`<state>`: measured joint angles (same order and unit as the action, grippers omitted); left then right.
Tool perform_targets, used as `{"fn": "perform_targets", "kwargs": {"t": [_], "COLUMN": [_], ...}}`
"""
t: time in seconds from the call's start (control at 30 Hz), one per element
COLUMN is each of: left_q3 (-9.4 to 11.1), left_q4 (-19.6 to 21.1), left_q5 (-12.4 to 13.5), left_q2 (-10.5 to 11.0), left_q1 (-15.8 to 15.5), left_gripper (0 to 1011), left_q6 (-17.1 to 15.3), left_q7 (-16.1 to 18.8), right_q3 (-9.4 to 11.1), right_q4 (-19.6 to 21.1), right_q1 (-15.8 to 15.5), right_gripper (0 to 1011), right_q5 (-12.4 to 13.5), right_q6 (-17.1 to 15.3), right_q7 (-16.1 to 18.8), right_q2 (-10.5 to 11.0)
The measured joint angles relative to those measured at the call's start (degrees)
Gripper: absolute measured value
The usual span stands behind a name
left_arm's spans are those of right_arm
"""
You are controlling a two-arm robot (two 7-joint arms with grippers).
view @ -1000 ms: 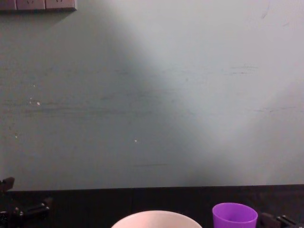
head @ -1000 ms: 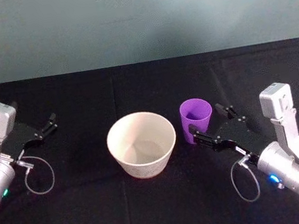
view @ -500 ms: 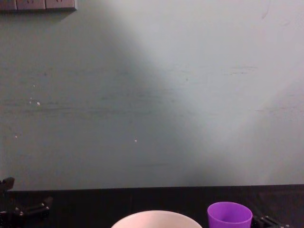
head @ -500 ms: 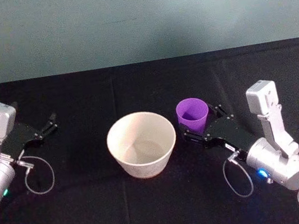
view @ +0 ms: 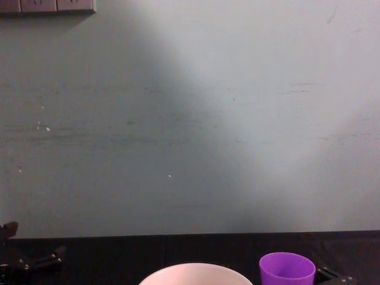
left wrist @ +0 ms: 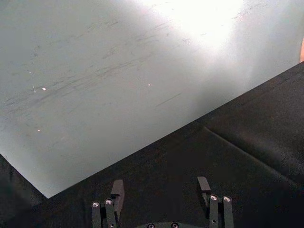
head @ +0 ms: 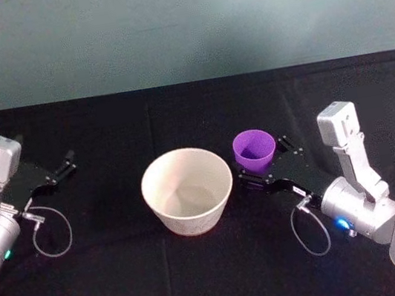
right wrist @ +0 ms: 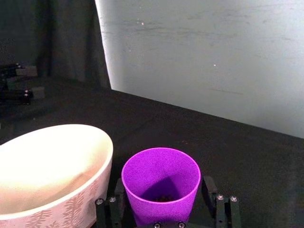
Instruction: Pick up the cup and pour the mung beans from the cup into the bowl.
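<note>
A black worktop [head: 204, 282] seen from above, with a pale grey-green wall [head: 178, 23] behind its far edge. Near the middle of the worktop stands the bowl [head: 188, 191], wide and round, cream inside, with a pale rim. Just beside it, toward the worktop's right edge, stands the cup [head: 255, 150], small, bright purple and upright, a narrow gap between the two.

The right arm reaches in from the worktop's near right corner. The right claw [head: 266, 161] is spread, with one black finger on either side of the cup at its lower half. From the right wrist camera, the cup [right wrist: 160, 183] sits between the two fingers [right wrist: 107, 209], close to both. A few small dark beans [right wrist: 164, 197] lie at the bottom of the cup. The bowl [right wrist: 47, 190] shows a faint leaf pattern on its outer wall.

The left arm is parked near the worktop's left edge, well apart from the bowl. The left claw [head: 67, 162] is spread and holds nothing; the left wrist camera shows its two fingers [left wrist: 117, 190] apart over bare black cloth.

From the chest camera, the bowl's rim [view: 196, 272] and the cup's top [view: 287, 268] stand side by side along the lower edge.
</note>
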<state>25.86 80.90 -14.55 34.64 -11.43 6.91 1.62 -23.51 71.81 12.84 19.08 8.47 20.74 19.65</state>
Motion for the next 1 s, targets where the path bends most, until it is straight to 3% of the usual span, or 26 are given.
{"fn": "perform_targets", "kwargs": {"t": [0.27,0.6,1.0], "left_q3": [0.0,0.0,0.0], "left_q4": [0.0,0.0,0.0], "left_q5": [0.0,0.0,0.0], "left_q2": [0.0,0.0,0.0], "left_q1": [0.0,0.0,0.0], "left_gripper": [1000,1000,1000], "left_q6": [0.0,0.0,0.0], "left_q7": [0.0,0.0,0.0], "right_q3": [0.6,1.8,4.5], "right_q4": [-0.6,-1.3,6.6], "right_q1": [0.5,0.4,-2.2], "right_gripper": [996,755,729], "right_q5": [-0.5,-1.1,-1.8], "right_q6": [-0.5,-0.1,-2.7], "right_q7": [1.2,2.1,1.9], "right_q2": [-0.8,-2.0,-0.4]}}
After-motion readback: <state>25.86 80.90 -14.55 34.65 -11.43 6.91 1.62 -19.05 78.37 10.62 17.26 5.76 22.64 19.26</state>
